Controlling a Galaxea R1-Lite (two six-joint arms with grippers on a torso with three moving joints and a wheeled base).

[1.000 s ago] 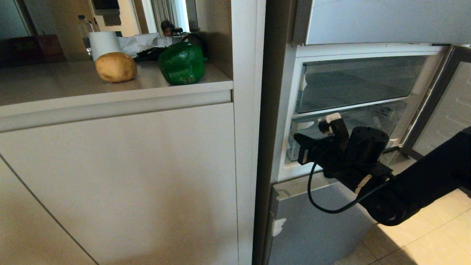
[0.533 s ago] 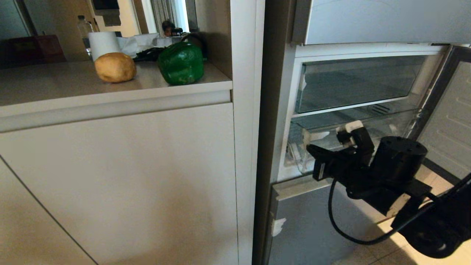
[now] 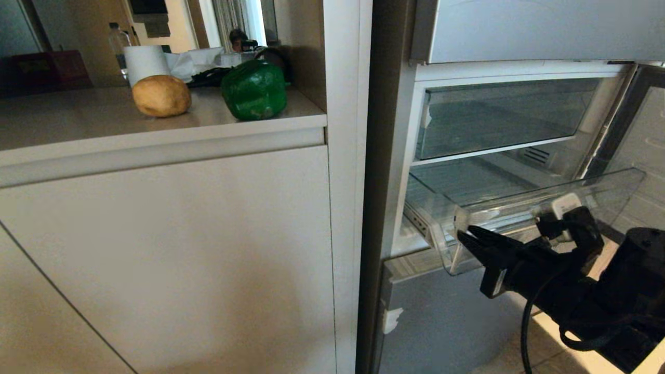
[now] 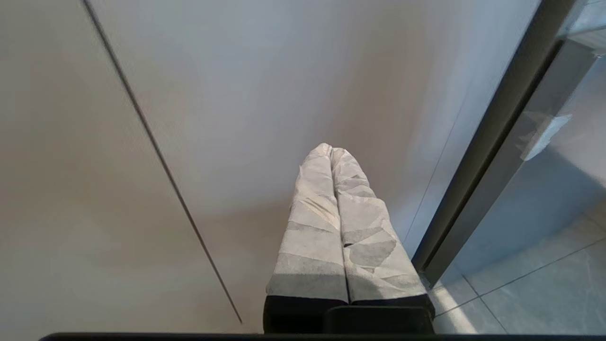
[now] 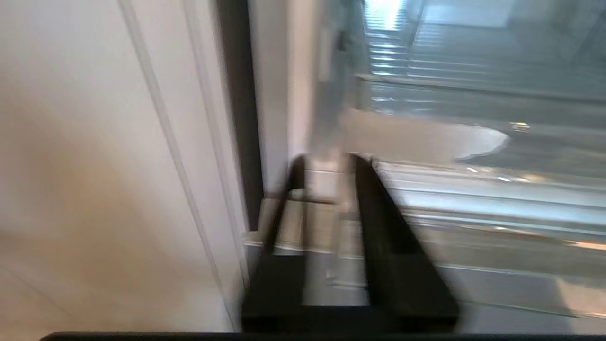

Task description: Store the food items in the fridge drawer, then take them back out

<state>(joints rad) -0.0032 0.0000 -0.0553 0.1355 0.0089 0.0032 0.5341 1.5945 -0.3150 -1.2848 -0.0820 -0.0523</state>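
**A:** Where's the right gripper [image 3: 475, 244] vs the fridge drawer [image 3: 524, 208]?

**B:** Lower right of the head view, at the front lip of the clear bin. Drawer's pulled out, long axis across the fridge opening, open top up. Fingers slightly apart; right wrist view shows a gap with the lip in it (too blurred to call it a clamp)

**A:** Food?

**B:** Upper left on the counter [image 3: 78, 124]: green bell pepper [image 3: 254, 91], stem up, and potato-like lump [image 3: 161, 95], long axis sideways. Both up-left of the right gripper, well apart

**A:** Left gripper?

**B:** Left gripper [image 4: 331, 151] pressed together, parked by the cabinet front [image 4: 236, 94]. Which arm is nearer the food, can't say
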